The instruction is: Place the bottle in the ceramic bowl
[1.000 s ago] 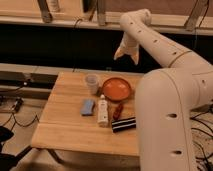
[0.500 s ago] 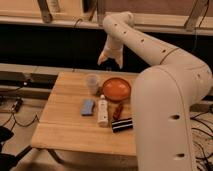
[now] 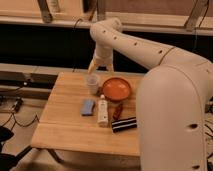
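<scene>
One bottle (image 3: 102, 110) lies flat on your tabletop (image 3: 60, 135), just in front of the ceramic bowl (image 3: 117, 89), not in it. Your gripper (image 3: 100, 66) hangs above the pale cup (image 3: 92, 83) near the far edge, fingers spread, holding nothing.

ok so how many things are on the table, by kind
bottle: 1
ceramic bowl: 1
pale cup: 1
blue block: 1
small red object: 1
black striped object: 1
Total: 6
The gripper hangs near the table's far edge, behind the cup.
</scene>
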Tool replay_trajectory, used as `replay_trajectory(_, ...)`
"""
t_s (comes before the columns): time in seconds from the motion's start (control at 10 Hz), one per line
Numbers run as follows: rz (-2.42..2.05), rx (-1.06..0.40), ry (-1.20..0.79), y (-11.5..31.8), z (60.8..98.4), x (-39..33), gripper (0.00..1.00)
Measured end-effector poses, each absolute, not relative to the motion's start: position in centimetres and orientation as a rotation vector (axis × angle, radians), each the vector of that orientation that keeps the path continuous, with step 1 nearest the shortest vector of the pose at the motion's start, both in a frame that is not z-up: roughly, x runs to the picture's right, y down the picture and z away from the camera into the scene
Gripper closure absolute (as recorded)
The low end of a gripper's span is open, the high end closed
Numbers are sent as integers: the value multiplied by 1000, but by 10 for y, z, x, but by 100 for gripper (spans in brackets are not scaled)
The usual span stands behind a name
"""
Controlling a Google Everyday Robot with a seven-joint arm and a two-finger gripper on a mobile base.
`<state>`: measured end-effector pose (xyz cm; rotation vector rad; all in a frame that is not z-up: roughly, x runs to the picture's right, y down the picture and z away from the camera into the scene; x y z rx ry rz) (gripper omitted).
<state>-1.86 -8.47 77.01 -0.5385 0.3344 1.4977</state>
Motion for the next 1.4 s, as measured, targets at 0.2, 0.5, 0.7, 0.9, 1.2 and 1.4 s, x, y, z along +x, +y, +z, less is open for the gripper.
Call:
replay_trajectory(0.2,1492,-543,336,-84,771,-18,30)
replay_trajectory(0.5,1427,-594,284,-76,763,-43,30)
replay_trajectory(0.7,1404,-631,253,-64,757,-73,30)
replay_trajectory(0.9,1470,-651,252,-50,763,-92,30)
replay_trajectory(1.2,1542,-656,318,-19,794,-118,30)
replay_trajectory(1.4,1531,-620,357,-6,815,-132,30)
